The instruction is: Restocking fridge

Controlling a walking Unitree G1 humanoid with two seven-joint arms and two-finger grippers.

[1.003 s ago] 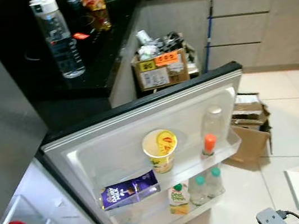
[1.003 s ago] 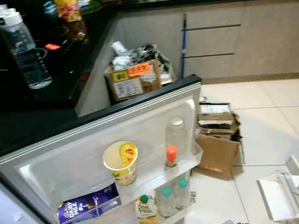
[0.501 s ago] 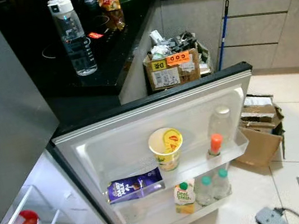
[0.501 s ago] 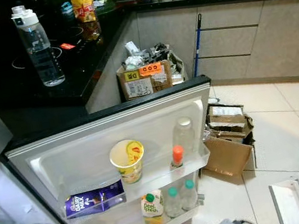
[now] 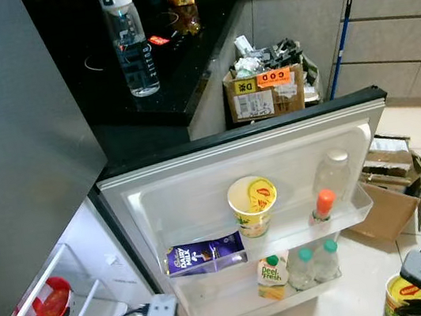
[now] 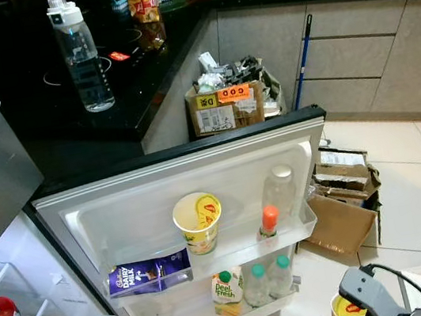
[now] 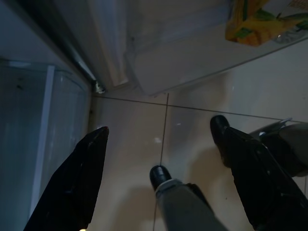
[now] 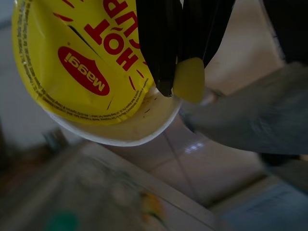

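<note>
Right gripper (image 8: 175, 84), at lower right of the head views, pinches the rim of a yellow-lidded Maggi noodle cup (image 8: 91, 72), fingers pressed together on the lid's edge; left gripper (image 7: 159, 159), lower centre-left, hangs spread above the pale floor tiles (image 7: 192, 120); open white fridge door (image 5: 201, 199), mid-frame, carries a second yellow noodle cup (image 5: 253, 204), a purple chocolate bar (image 5: 206, 255) and an orange-capped bottle (image 5: 324, 204).

We see the head views evenly lit and fairly sharp, with glare on the black counter (image 5: 145, 96). Both wrist views are dim; behind the yellow cup lid (image 8: 82, 67), the background is blurred.
</note>
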